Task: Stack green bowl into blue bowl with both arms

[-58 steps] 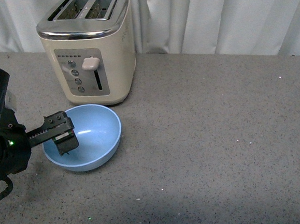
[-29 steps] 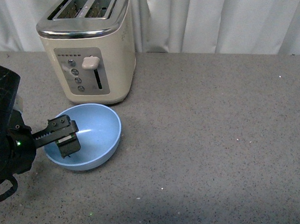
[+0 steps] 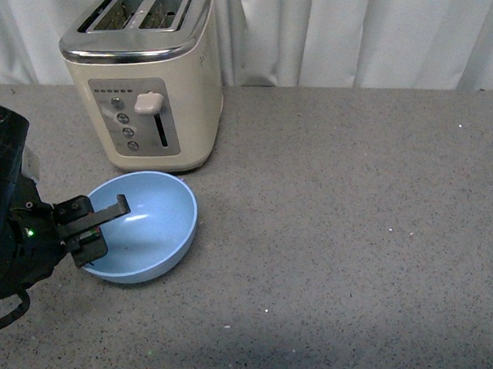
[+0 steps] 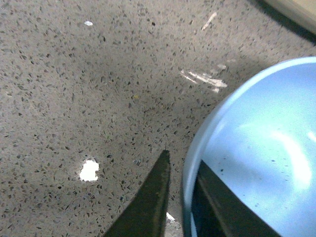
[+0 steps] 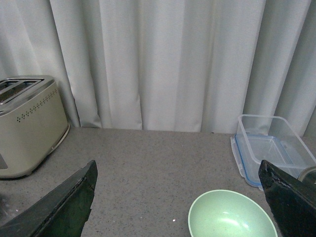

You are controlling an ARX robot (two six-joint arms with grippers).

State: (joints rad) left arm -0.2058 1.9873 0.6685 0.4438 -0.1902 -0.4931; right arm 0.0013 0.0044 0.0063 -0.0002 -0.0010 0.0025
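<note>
The light blue bowl sits on the grey counter in front of the toaster. My left gripper is shut on its left rim, one jaw inside and one outside. In the left wrist view the blue bowl fills one side, with its rim between my left gripper's dark jaws. The pale green bowl shows only in the right wrist view, upright on the counter. My right gripper hangs open above and in front of the green bowl, its fingers spread wide. The right arm is out of the front view.
A cream toaster stands right behind the blue bowl and also shows in the right wrist view. A clear plastic box with a blue-edged lid lies beyond the green bowl. White curtains close off the back of the counter.
My left gripper has drawn back from inside the blue bowl to its left rim and closed there. The bowl has shifted slightly left.
</note>
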